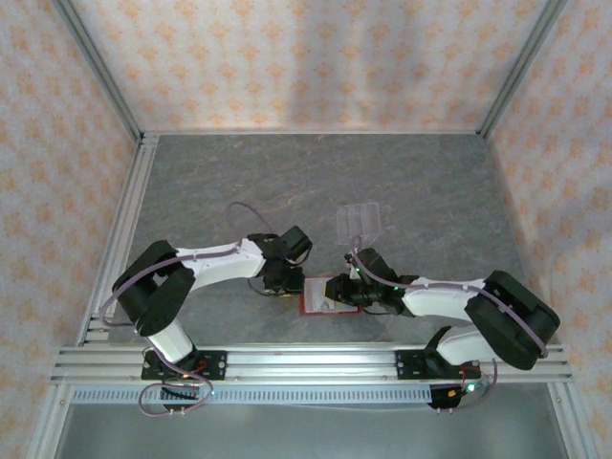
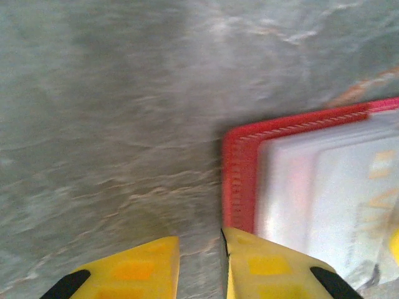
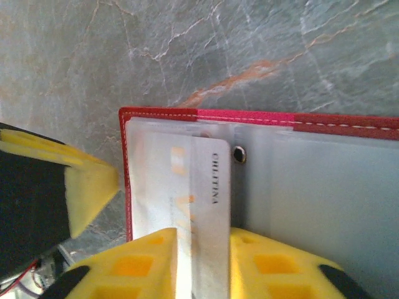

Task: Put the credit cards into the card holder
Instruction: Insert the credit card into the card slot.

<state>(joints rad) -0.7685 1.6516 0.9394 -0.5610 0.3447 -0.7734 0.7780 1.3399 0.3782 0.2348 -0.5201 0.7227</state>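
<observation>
The step in hand looks like seating a card. The flat red folding card holder, with pale grey inner sleeves, lies open on the grey marbled counter, close in front of the arm bases. One thin pale plastic credit card with dark lettering lies in its left half, one edge just beside the round metal snap stud. I cannot tell how deep it sits in the sleeve. The right claw stands spread over the card, which runs on under its fingers, so it does not seem pinched. The left claw is slightly parted with bare counter in its gap, one finger at the holder's corner, probably steadying it. Next the card likely needs nudging fully home without shifting the holder. The clear slotted plastic rack stands farther back, its contents too small to tell.
</observation>
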